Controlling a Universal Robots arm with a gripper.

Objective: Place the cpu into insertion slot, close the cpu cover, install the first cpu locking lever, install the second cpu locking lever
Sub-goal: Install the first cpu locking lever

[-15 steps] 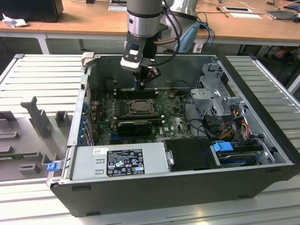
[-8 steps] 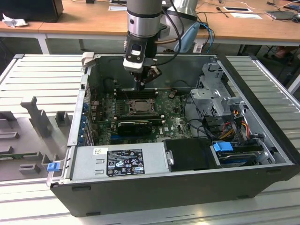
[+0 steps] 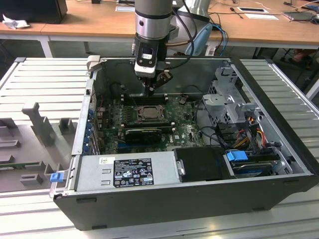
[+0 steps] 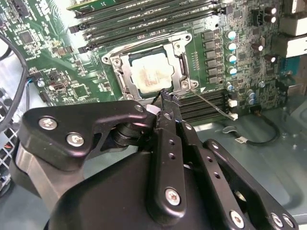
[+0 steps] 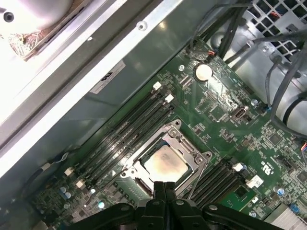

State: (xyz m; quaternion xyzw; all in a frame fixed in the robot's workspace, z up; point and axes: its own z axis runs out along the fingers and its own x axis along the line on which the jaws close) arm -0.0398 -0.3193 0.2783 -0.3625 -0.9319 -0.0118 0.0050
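Claw [image 4: 169, 97], fingers pressed together and holding nothing, tips at the near edge of the slot [image 4: 183, 62] — cpu [image 4: 152, 75] seated just beyond, 1 thin lever [image 4: 211, 103] slanting away beside the tips.

A silver-grey arm [image 3: 152, 15] ends in black jointed fingers [image 4: 165, 143] studded with silver screws [image 4: 173, 196].

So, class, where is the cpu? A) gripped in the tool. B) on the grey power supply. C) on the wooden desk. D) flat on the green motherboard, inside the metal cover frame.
D: the cpu lies flat on the motherboard, with the cpu cover framing it on all sides.
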